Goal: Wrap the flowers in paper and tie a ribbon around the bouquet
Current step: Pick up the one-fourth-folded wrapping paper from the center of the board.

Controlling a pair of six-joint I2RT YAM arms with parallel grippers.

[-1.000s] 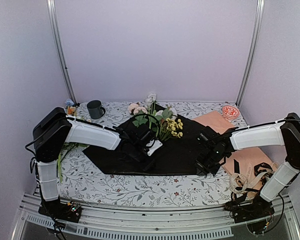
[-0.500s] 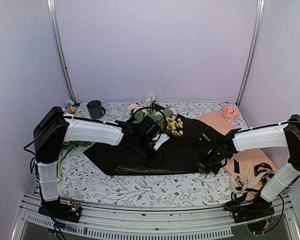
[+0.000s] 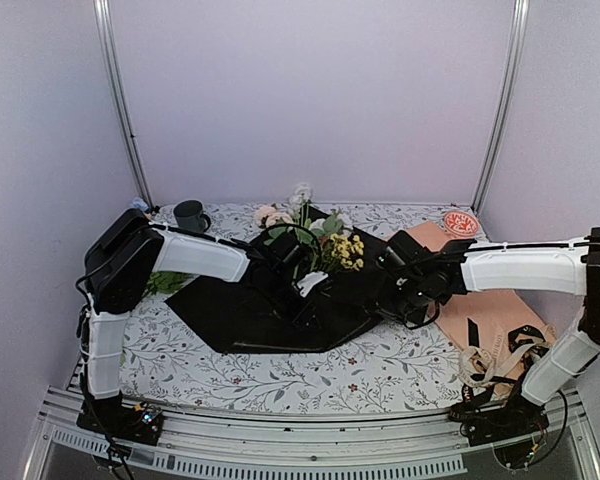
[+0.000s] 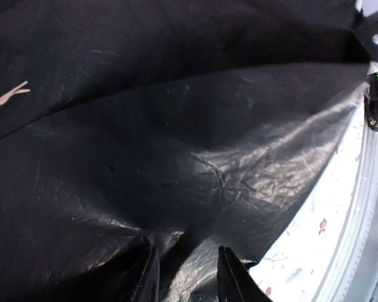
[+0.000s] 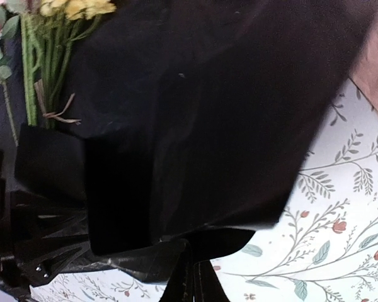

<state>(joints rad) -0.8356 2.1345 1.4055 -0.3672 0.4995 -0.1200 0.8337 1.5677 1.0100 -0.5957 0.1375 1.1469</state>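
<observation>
The paper (image 3: 245,318) is spread across the middle of the worktop (image 3: 310,378), with one corner pointed toward the left edge and another toward the far edge. Its right part is held up off the worktop and doubled over toward the centre. That raised edge is pinched by the right claw (image 5: 190,267), whose fingers are seen pressed fully together on the black sheet in the right wrist view.

The left claw (image 4: 184,251) is set down on the paper near its middle. Its fingers (image 4: 145,274) are held partly apart, with a wrinkle of the glossy sheet between them. No grip on the wrinkle can be made out.

The flowers (image 3: 278,216) are laid at the paper's far corner, close to the middle of the far edge, with the pale blooms pointed away from the arms. A bunch with small yellow blooms (image 3: 348,250) is placed just beside them to the right, and its green stems are laid on the black sheet.

The ribbon (image 3: 485,365) is heaped near the right near corner, beside the right arm's base. A peach-tan sheet (image 3: 435,240) is laid along the right side, partly under the paper. A dark mug (image 3: 191,216) is set by the far left corner and a red patterned dish (image 3: 461,222) by the far right corner.
</observation>
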